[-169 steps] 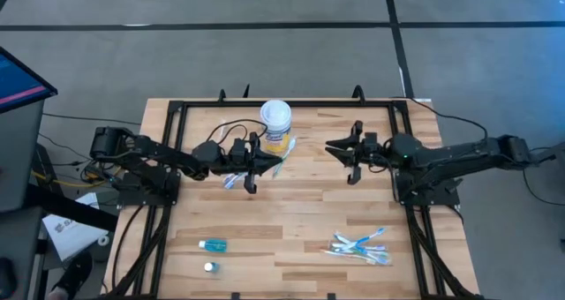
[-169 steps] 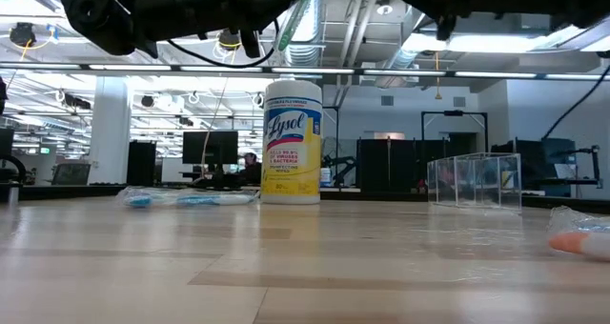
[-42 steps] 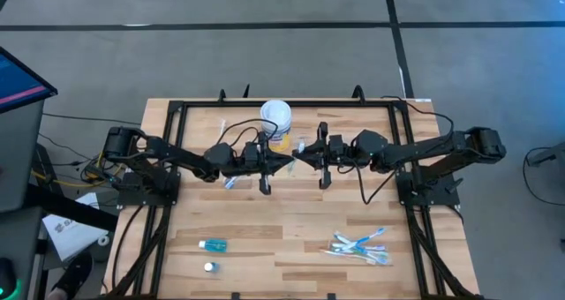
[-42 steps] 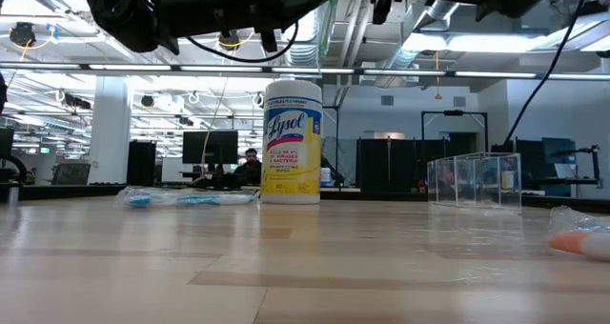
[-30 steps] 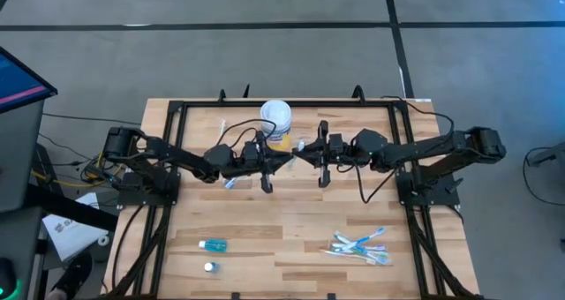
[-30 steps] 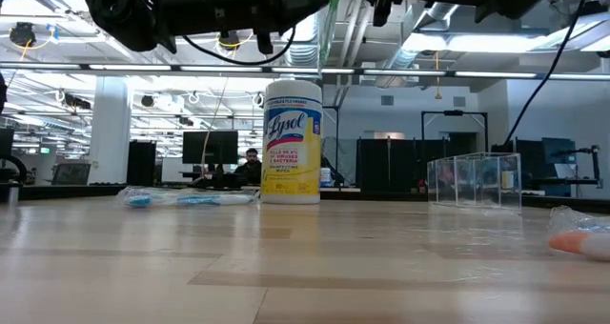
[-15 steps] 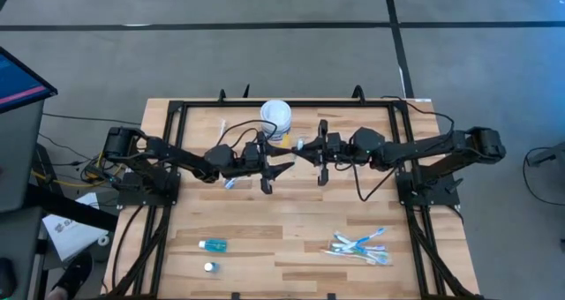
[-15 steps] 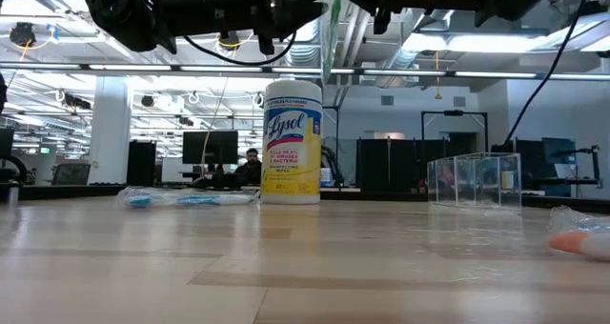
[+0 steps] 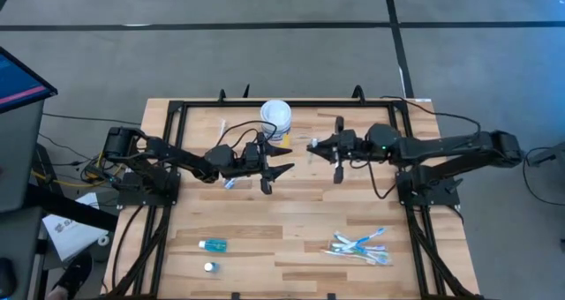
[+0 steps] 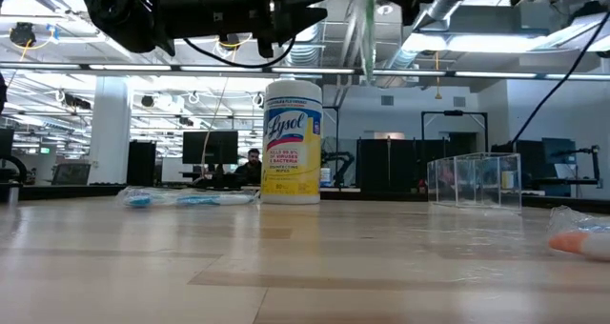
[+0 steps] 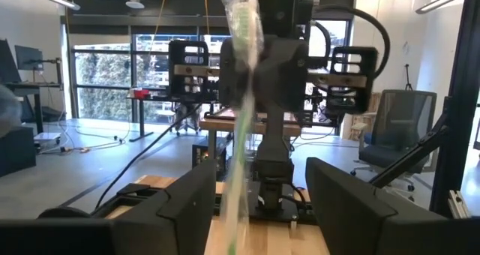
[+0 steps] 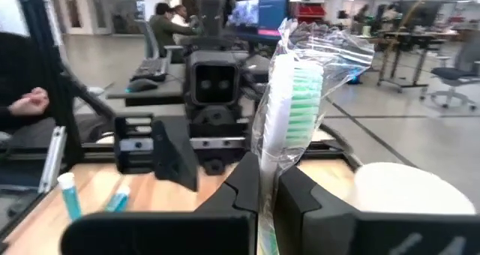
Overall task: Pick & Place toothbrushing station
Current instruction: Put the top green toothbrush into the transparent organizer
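Note:
A green-bristled toothbrush [image 12: 289, 97] in a clear wrapper stands upright over the table's middle, in my shut right gripper [image 9: 312, 146]. In the low view the toothbrush [image 10: 365, 33] hangs well above the tabletop. My left gripper [image 9: 284, 158] is open just to the toothbrush's left, its fingers apart and touching nothing. In the left wrist view the wrapped toothbrush [image 11: 240, 105] shows ahead of that gripper's spread fingers [image 11: 187, 202]. A blue tube [image 9: 213, 244] lies at the near left. Several wrapped toothbrushes [image 9: 360, 245] lie at the near right. My right gripper pinches the wrapped toothbrush's shaft [image 12: 264, 181] just below the bristle head, between its two fingers. The fingers come level from the table's right side and lie across the brush. The brush is upright, head up, handle hanging below, lifted clear of the table.
A white-lidded yellow canister [image 9: 276, 119] stands at the far middle, close behind both grippers. Wrapped brushes [image 9: 231, 182] lie under my left arm. A small white-capped blue bottle stands near the tube. A clear box [image 10: 474, 179] shows at the right in the low view.
My left gripper has opened and let go of the wrapped toothbrush, staying in place. My right gripper has come in toward the table's middle, shut on the brush and drawn back a little toward the table's right edge, carrying the upright brush clear of the left fingers.

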Robot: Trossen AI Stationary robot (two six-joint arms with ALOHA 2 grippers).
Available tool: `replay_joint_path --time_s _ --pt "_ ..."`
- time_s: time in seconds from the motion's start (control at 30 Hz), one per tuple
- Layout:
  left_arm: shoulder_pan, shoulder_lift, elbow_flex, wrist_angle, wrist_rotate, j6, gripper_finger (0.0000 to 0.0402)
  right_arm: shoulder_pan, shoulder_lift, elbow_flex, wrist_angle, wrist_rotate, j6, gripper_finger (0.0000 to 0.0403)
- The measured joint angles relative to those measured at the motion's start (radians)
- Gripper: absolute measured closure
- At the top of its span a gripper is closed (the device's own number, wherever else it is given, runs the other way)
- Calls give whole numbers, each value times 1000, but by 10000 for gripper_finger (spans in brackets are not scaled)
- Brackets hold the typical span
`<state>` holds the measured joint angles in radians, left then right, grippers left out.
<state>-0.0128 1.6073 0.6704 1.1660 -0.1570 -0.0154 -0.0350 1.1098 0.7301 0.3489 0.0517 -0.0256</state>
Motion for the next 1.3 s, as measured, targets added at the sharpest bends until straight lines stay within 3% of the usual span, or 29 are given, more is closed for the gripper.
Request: replay_joint_path --time_s 0.23,0.4,0.8,1.3 --pt "0 0 0 0 0 0 203 0 -94 -3 -134 109 -23 398" --pt "0 0 0 0 0 0 202 -28 -179 -73 -134 183 -32 398" --pt "0 0 0 1 1 0 205 -195 -329 -213 -130 231 8 398" --pt "0 0 1 1 1 0 205 -380 -358 -280 -124 268 29 398"
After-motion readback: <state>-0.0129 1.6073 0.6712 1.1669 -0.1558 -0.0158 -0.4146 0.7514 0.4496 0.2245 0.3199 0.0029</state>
